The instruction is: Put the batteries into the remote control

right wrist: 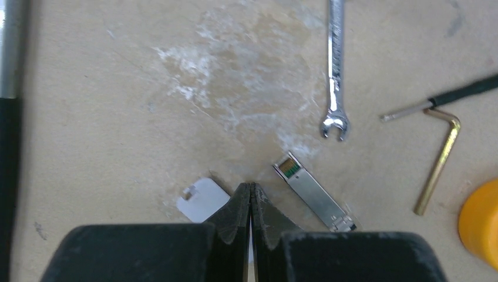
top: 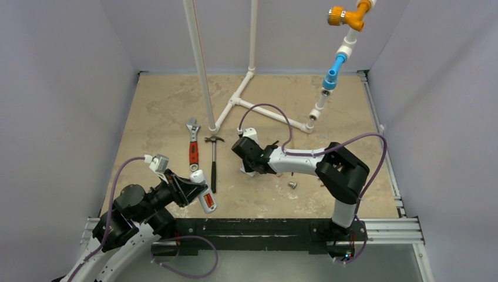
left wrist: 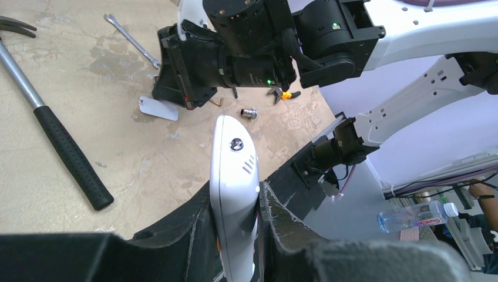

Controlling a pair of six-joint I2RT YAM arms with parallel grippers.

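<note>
My left gripper [top: 192, 189] is shut on the white remote control [top: 205, 197], held edge-on above the table's near edge. In the left wrist view the remote [left wrist: 234, 170] stands between my fingers [left wrist: 276, 214]. An orange-red battery [top: 208, 205] shows in the remote's back recess. My right gripper [right wrist: 251, 189] is shut and empty, its tips down at the table beside a small white battery cover [right wrist: 201, 200]. It also shows in the top view [top: 246, 167]. No loose batteries are in view.
A red-handled wrench [top: 192, 148] and a hammer [top: 213, 161] lie left of the right gripper. A silver module [right wrist: 314, 198], a spanner [right wrist: 336, 70], an Allen key [right wrist: 439, 160] and an orange tape measure [right wrist: 481, 223] lie close by. A small socket [top: 292, 184] sits nearer. White pipework [top: 235, 103] stands behind.
</note>
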